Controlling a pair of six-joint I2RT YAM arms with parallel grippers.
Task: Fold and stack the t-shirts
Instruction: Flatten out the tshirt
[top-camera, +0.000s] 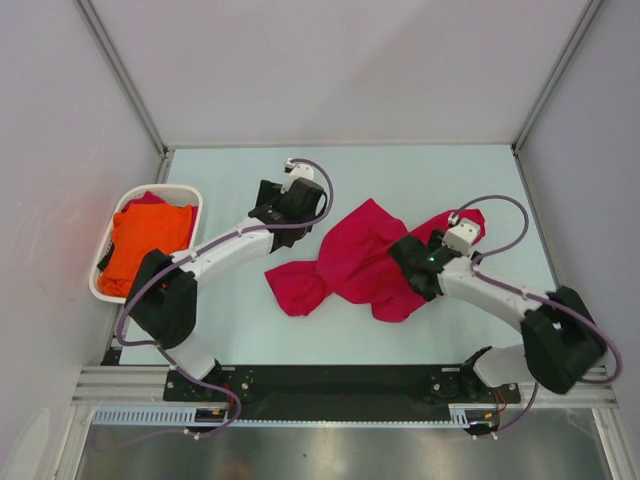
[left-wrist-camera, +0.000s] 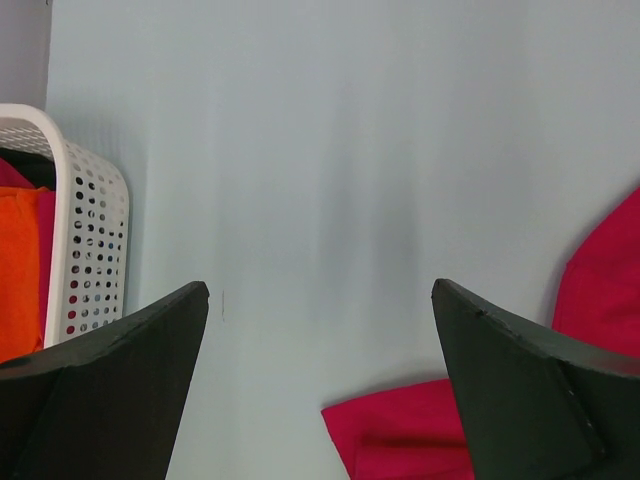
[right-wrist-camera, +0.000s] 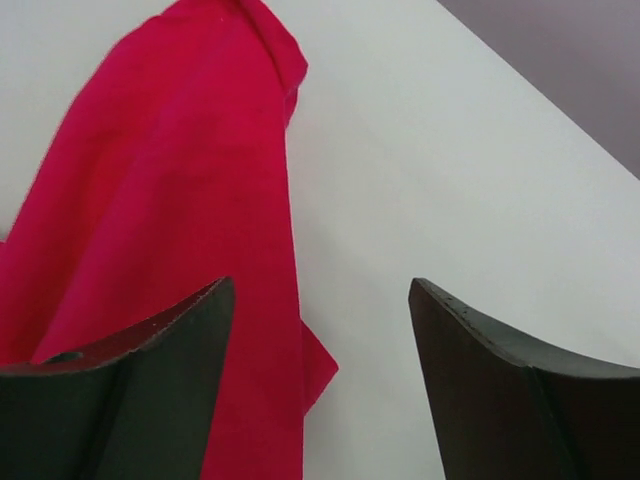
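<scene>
Spreading crimson shirt (top-camera: 350, 262) — right hand (right-wrist-camera: 320, 287) open astride its edge, left hand (left-wrist-camera: 320, 288) wide, both empty; next: pinch corners.

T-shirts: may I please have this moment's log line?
red shirt: crumpled | orange shirt: in basket | left tool: open | right tool: open

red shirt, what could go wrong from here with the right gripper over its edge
1. The red shirt lies crumpled and overlapped. The right gripper is open with only the shirt's edge between its fingers, so closing there may catch a thin fold or miss.
2. The left gripper is open over the table, beside the cloth and not on it. A one-sided pull could bunch the shirt further.
</scene>
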